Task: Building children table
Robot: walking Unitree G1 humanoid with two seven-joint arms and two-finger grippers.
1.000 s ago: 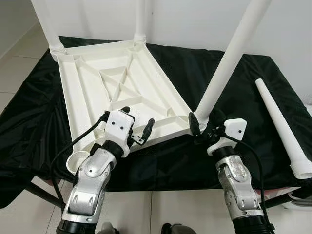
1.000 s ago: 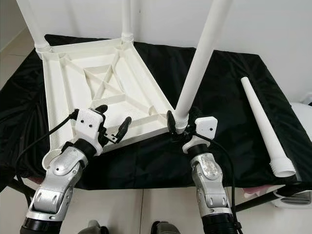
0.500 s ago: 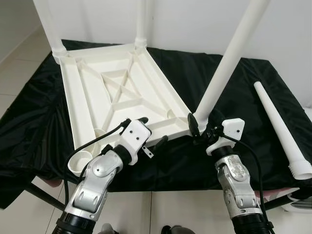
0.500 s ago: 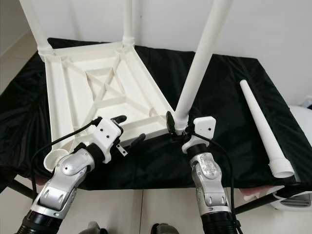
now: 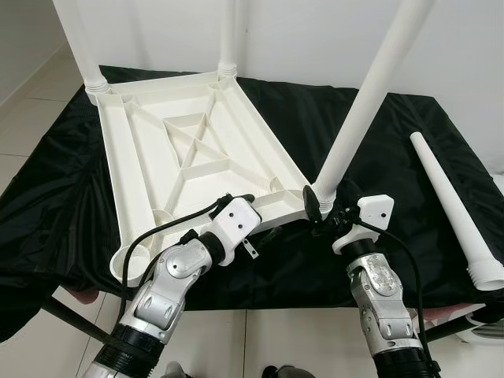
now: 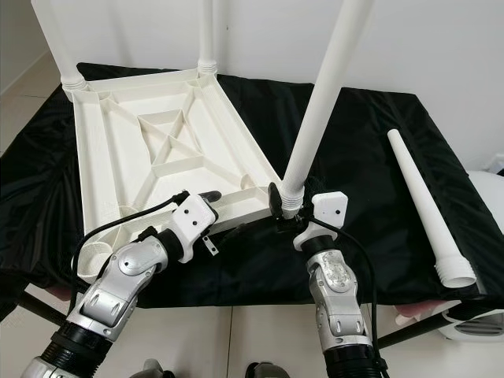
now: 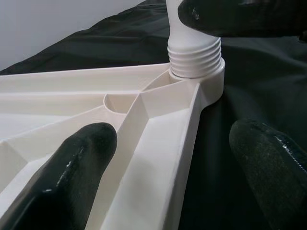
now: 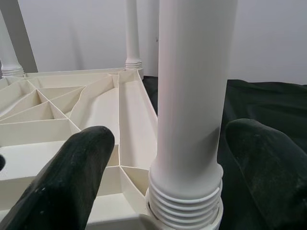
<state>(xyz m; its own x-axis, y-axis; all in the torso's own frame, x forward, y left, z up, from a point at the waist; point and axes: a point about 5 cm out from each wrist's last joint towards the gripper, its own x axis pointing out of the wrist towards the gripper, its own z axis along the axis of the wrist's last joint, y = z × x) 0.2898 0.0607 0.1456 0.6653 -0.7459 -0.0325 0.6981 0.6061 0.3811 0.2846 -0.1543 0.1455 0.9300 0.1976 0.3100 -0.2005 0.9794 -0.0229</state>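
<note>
- The left gripper (image 5: 260, 223) is sliding in from the open underside of the white tabletop (image 5: 177, 150) to its near rim, fingers spread and straddling that edge wall, one finger (image 7: 72, 160) over the ribbed inside, the other over the black cloth (image 5: 409, 157).
- That is looking like a brace on the frame while the third leg gets seated.
- The right gripper (image 6: 293, 206) is staying where it was, at the base of the table leg (image 5: 364, 102); its fingers are sitting either side of the threaded collar, and I cannot tell whether they are pressing or just flanking it.
- The leg is standing in the near right corner socket, leaning away to the right of the gripper, with thread rings showing above the socket, so probably not fully home.
- Two far legs are already standing; the loose fourth leg (image 5: 457, 209) is lying on the cloth well to the right of the right gripper.
- The empty socket (image 5: 130, 260) is sitting just left of the left arm, near the cloth's front edge.
- Open cloth is lying between the grippers and the loose leg, roomy for a reach.
</note>
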